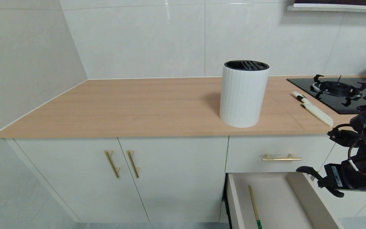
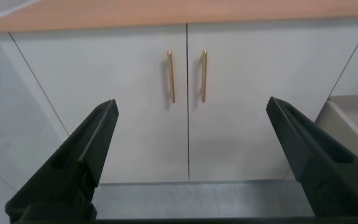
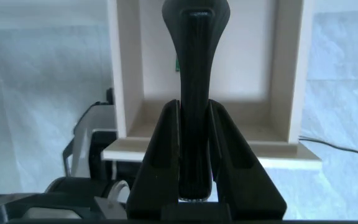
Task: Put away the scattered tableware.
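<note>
Over drawer [image 3: 126,74] edge, right end effector [image 3: 194,115] with black utensil [image 3: 194,50].

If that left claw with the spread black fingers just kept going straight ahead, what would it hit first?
The left gripper would most likely meet the white cabinet doors, near their two gold handles. Nothing shows in between, though depth is hard to judge.

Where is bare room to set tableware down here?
Countertop is bare from the left wall to the knife holder; tighter between holder, knife and hob. Drawer floor is free right of the chopsticks.
</note>
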`<state>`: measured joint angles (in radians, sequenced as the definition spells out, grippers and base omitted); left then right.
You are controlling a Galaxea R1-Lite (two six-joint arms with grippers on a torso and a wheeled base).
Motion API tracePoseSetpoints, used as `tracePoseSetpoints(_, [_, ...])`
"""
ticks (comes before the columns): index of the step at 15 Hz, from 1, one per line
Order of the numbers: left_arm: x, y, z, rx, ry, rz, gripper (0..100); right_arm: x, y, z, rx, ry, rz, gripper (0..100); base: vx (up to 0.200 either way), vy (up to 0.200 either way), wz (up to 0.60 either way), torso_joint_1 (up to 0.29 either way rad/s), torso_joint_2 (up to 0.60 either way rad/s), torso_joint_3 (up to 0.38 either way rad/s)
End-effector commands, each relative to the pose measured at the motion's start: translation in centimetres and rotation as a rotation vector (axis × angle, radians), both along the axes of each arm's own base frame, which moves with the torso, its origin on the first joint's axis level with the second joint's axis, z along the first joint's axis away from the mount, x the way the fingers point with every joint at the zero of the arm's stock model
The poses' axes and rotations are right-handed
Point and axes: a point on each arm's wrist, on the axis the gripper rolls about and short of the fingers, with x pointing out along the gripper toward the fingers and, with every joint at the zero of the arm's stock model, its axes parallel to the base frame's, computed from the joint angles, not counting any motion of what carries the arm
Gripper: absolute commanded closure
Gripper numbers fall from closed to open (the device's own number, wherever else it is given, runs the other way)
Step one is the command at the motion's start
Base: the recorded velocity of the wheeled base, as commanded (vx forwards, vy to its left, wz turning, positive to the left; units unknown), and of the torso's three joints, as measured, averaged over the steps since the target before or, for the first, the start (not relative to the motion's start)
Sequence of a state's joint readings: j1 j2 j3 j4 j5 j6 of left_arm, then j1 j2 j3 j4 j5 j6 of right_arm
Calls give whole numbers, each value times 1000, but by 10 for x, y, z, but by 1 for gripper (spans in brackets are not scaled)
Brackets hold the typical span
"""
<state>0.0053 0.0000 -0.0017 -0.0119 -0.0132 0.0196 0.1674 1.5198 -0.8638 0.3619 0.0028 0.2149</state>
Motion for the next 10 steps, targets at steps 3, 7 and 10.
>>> tracePoseSetpoints(3, [0,0,0,0,0,2,0,10,1,-27,-40,78,-13,100,0,0,0,-157,478,310])
tracePoseSetpoints(7, [0,0,0,0,0,0,0,16,2,-41,-51,126,-16,100,0,0,0,-133,469,325])
tracePoseSetpoints(10, [0,0,0,0,0,0,0,25,3,-51,-54,133,-18,100,0,0,0,-111,455,343])
